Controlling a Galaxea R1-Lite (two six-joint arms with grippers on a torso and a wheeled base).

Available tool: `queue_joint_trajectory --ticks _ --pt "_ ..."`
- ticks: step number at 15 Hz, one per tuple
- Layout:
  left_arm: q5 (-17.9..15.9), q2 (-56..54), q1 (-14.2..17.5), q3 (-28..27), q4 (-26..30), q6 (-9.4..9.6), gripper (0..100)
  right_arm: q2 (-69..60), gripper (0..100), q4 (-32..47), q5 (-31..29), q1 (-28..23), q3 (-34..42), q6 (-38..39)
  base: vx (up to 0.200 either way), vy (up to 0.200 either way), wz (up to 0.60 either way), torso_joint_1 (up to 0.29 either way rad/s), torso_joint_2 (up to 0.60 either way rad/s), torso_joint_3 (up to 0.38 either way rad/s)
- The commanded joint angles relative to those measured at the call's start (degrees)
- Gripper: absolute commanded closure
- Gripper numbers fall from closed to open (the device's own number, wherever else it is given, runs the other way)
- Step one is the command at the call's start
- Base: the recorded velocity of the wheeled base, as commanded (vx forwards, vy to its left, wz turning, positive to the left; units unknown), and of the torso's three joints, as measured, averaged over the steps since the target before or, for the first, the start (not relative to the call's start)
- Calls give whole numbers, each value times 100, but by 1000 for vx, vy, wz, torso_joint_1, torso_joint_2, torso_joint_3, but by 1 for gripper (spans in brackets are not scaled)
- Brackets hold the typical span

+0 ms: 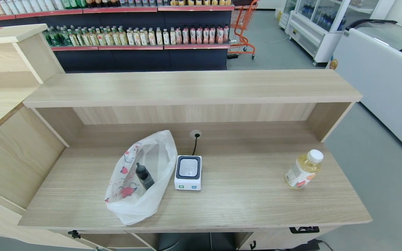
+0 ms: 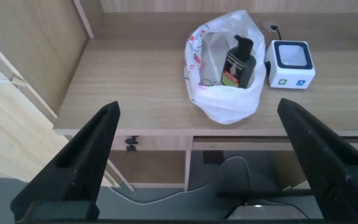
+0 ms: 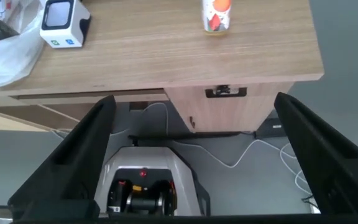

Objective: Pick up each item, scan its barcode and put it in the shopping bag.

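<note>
1 item down: the dark pump bottle sits inside the shopping bag, just beside the scanner. 1 left: the juice bottle stands well apart, far right on the surface. Left tool and right tool both spread wide, holding nothing.

A white shopping bag is laid on the wooden bench, a scanner set just beside it, a bottle stood well apart rightward.
</note>
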Motion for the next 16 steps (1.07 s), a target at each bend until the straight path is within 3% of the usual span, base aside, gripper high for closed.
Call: queue_joint_trajectory --ticks 1,3,4,7,12,16 --pt "0 7 1 0 -1 2 0 175 0 1 1 3 -119 10 0 -200 0 7 7 2" --pt "0 -2 1 0 -1 11 0 693 0 -8 1 -5 -540 115 0 -200 0 0 2 2" --pt "0 7 1 0 -1 -16 0 1906 0 -26 -25 -5 -1455 467 0 0 0 0 0 0" --pt "0 7 1 0 -1 -7 0 4446 0 -193 -675 -533 -2808 616 0 0 0 0 0 0" --pt "0 -2 1 0 -1 -7 0 6916 0 -1080 -1396 -498 -3010 590 0 0 0 0 0 0" --pt "0 7 1 0 -1 -7 0 7804 0 -1906 -1396 -199 -2588 502 0 0 0 0 0 0"
